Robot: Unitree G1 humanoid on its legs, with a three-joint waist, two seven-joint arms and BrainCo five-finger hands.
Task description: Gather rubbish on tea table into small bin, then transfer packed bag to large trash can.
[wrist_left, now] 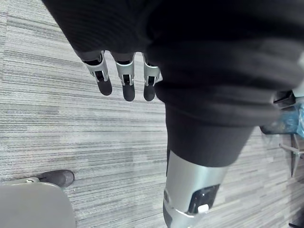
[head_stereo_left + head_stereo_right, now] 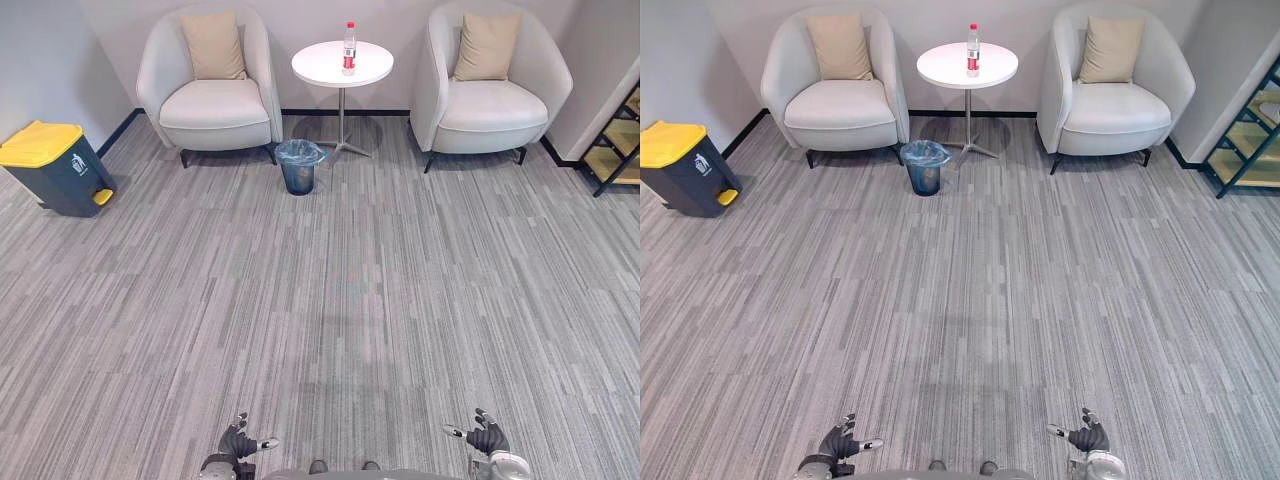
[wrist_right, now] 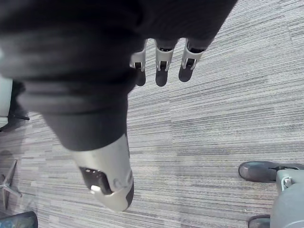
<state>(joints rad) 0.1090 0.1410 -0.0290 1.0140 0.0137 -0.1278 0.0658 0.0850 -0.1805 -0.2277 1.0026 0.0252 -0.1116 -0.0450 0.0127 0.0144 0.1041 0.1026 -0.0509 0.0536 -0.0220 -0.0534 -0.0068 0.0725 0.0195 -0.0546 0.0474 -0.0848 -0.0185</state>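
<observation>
A plastic bottle (image 2: 349,47) with a red label stands upright on the round white tea table (image 2: 320,66) at the far end of the room. On the floor just left of the table's leg sits a small bin (image 2: 299,166) lined with a blue bag. A dark large trash can (image 2: 57,169) with a yellow lid stands by the left wall. My left hand (image 2: 238,441) and right hand (image 2: 485,435) hang low at the near edge, far from the table. Both are open, fingers (image 1: 124,78) relaxed and holding nothing.
Two light armchairs (image 2: 212,90) (image 2: 489,84), each with a tan cushion, flank the table. A dark shelf frame (image 2: 618,150) stands at the far right. Grey striped carpet (image 2: 330,300) stretches between me and the table.
</observation>
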